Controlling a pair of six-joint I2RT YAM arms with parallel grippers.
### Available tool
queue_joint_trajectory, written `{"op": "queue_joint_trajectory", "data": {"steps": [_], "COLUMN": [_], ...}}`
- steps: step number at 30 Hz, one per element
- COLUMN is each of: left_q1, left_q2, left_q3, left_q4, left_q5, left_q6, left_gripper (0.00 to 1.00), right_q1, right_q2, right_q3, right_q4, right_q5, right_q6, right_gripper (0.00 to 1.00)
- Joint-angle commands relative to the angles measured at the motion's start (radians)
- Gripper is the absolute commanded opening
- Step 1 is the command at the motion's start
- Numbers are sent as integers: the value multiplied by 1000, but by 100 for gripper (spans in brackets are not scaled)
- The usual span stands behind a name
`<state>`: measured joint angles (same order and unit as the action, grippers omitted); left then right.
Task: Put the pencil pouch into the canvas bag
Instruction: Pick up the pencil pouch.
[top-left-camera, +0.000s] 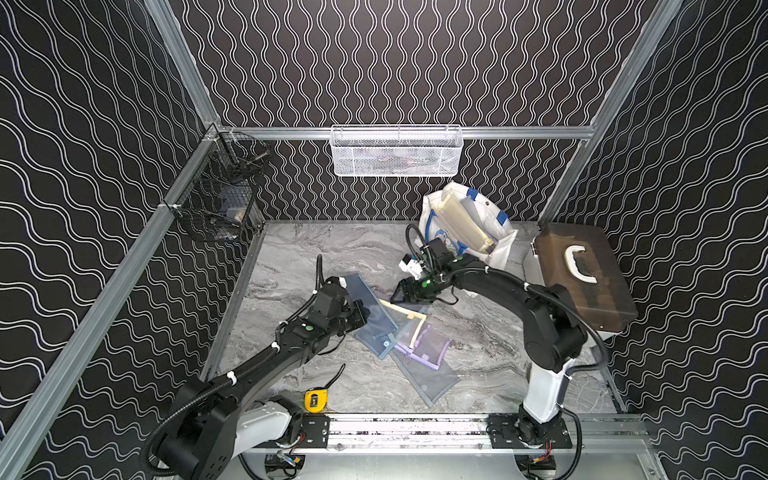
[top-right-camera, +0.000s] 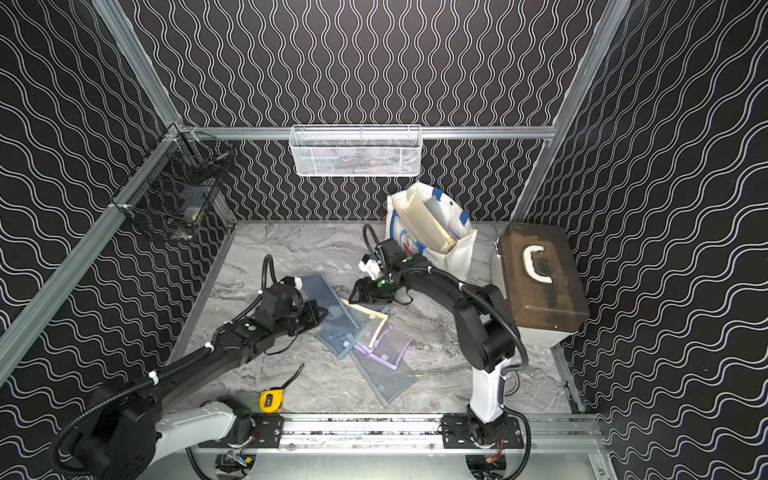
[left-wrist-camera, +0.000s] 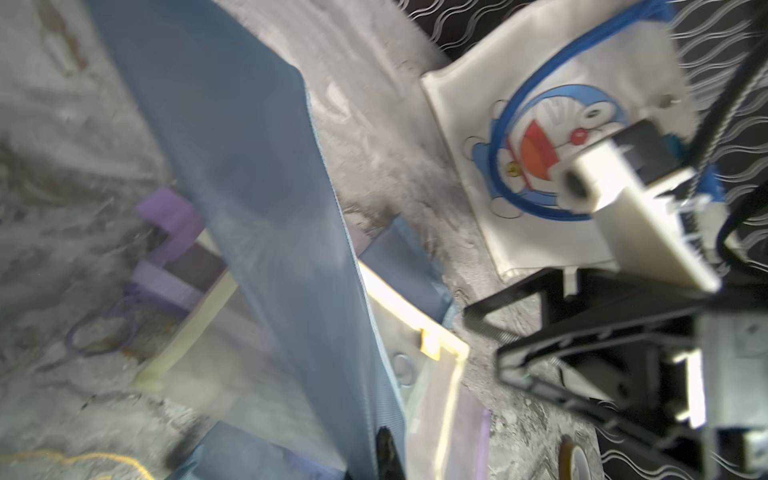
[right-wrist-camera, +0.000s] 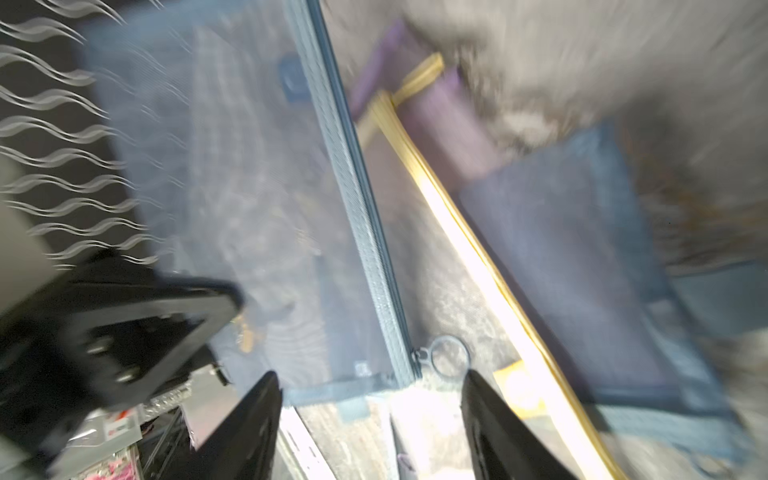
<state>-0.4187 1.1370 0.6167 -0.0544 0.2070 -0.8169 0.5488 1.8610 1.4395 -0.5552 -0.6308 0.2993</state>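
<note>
A blue-grey mesh pencil pouch (top-left-camera: 374, 309) (left-wrist-camera: 249, 166) lies left of the table's middle, one long edge raised. My left gripper (top-left-camera: 365, 312) (left-wrist-camera: 385, 457) is shut on that raised edge. My right gripper (top-left-camera: 395, 294) (right-wrist-camera: 370, 386) stands open at the pouch's far end, its jaws either side of the zipper ring (right-wrist-camera: 449, 357) and apart from it. The white canvas bag (top-left-camera: 505, 243) (top-right-camera: 465, 245) with blue handles stands open at the back right, a cream pouch (top-left-camera: 467, 220) inside it. The bag's cartoon cat face (left-wrist-camera: 552, 145) shows in the left wrist view.
Under and beside the held pouch lie a yellow-trimmed pouch (top-left-camera: 409, 322), a purple-trimmed one (top-left-camera: 430, 345) and another grey-blue one (top-left-camera: 428, 380). A brown case (top-left-camera: 582, 274) sits at the right. A white mesh basket (top-left-camera: 397, 151) and a black wire basket (top-left-camera: 220, 199) hang on the walls. A yellow tape measure (top-left-camera: 316, 401) lies at the front.
</note>
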Motion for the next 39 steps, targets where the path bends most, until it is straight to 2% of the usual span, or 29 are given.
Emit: {"op": "queue_joint_trajectory", "data": {"steps": [1, 5, 11, 15, 20, 22, 25, 28, 31, 32, 33, 36, 38, 39], "left_q1": [-2, -14, -45, -77, -112, -113, -115, -115, -115, -115, -115, -115, -115, -115], "left_q2": [-45, -90, -87, -48, -2, 12, 30, 44, 55, 59, 62, 76, 93, 97], "left_q3": [38, 89, 146, 184, 203, 198, 196, 202, 214, 219, 224, 245, 267, 274], "left_q4": [-1, 58, 186, 230, 286, 314, 337, 330, 300, 283, 264, 170, 81, 47], "left_q5": [40, 130, 260, 292, 295, 293, 284, 269, 246, 233, 219, 160, 126, 116], "left_q6": [108, 153, 133, 126, 110, 93, 69, 68, 78, 83, 89, 106, 133, 144], "left_gripper": [0, 0, 0, 0, 0, 0, 0, 0, 0, 0, 4, 41, 69, 76], "right_q1": [-60, -145, -164, -159, -151, -150, -151, -153, -162, -166, -168, -169, -175, -181], "right_q2": [-67, -127, -140, -139, -140, -152, -172, -187, -199, -206, -213, -224, -201, -183], "right_q3": [9, 7, 12, -24, -66, -88, -103, -95, -86, -78, -63, 55, 195, 268], "right_q4": [-29, -2, 164, 360, 445, 488, 509, 494, 464, 433, 391, 130, -92, -171], "right_q5": [-83, -183, -353, -454, -511, -521, -519, -510, -487, -470, -446, -296, -136, -68], "right_q6": [83, 162, 290, 422, 482, 511, 517, 499, 468, 442, 409, 198, 30, -33], "right_gripper": [75, 79, 82, 82, 78, 68, 46, 29, 3, 0, 0, 0, 0, 0]}}
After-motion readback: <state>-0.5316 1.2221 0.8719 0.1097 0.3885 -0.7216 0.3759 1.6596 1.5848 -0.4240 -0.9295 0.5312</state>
